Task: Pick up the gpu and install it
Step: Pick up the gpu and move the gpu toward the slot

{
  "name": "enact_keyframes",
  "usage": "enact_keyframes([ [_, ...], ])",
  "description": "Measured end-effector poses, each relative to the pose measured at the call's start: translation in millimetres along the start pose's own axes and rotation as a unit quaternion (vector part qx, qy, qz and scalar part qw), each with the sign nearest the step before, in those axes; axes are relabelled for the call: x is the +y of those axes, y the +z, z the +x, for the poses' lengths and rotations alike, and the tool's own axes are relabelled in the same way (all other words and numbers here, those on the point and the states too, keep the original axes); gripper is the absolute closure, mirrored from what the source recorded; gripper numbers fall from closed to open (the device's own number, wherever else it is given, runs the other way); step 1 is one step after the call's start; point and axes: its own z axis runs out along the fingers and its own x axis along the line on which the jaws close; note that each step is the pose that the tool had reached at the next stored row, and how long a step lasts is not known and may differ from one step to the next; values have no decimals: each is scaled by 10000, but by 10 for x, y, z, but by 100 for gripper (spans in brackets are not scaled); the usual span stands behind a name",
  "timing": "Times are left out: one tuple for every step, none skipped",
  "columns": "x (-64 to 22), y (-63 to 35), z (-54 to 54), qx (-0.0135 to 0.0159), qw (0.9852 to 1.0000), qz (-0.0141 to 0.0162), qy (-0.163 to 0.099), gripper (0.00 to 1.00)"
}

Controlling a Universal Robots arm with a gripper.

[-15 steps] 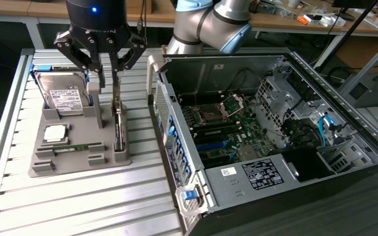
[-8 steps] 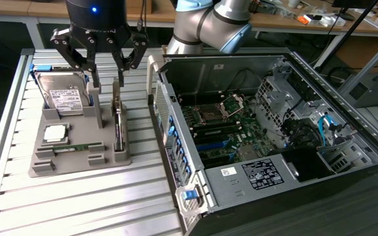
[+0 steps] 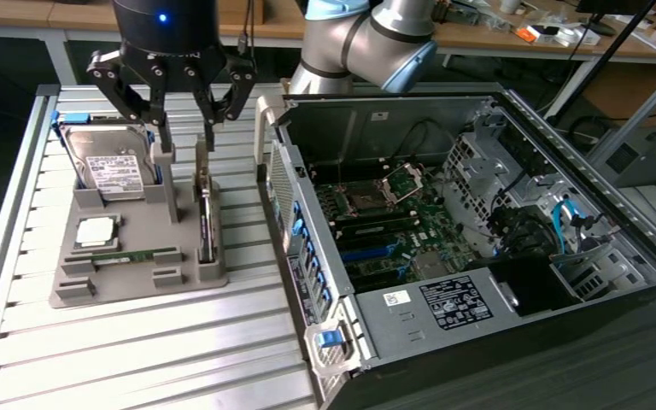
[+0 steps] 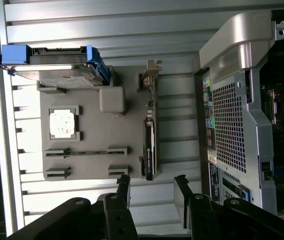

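1. Aluminium ribbed table (image 3: 134,359) carries everything in the scene.
2. On the exterior view's right lies the open computer case (image 3: 396,333), side panel off, with the motherboard (image 3: 385,231) and cabling exposed inside.
3. Behind the case, the silver and pale blue robot arm (image 3: 362,43) reaches over towards the exterior view's left.
4. The black gripper (image 3: 184,128) hangs above the far end of a grey parts tray (image 3: 123,273). Its fingers are spread wide with a clear gap between them, and they hold nothing.
5. The tray rests on the table just beside the case.
6. A silver hard drive (image 3: 114,166) with a white label and blue side rails leans in the tray's far slot.
7. The gpu (image 3: 205,213) stands on its long edge in the slot along the tray's case-side edge. In the wrist view one end of it lines up with the gap between the fingertips (image 4: 124,181); contact cannot be told.
8. A square silver processor (image 3: 96,231) lies flat in its pocket.
9. A narrow green memory stick (image 3: 134,254) lies near the tray's front.
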Motion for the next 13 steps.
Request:
enact_keyframes([
  [0,7,2,1,10000,0,0,52],
  [-1,12,3,1,10000,1,-1,52],
  [-1,20,4,1,10000,0,0,52],
  [-1,27,5,1,10000,0,0,52],
  [-2,36,5,1,10000,1,0,52],
  [-2,43,5,1,10000,0,0,52],
  [-2,52,5,1,10000,1,0,52],
  [-3,60,5,1,10000,0,0,52],
  [-3,71,6,1,10000,0,0,52],
  [-4,80,6,1,10000,0,0,52],
  [-4,84,6,1,10000,1,0,52],
  [-4,91,6,1,10000,1,0,52],
  [-4,96,6,1,10000,0,0,52],
])
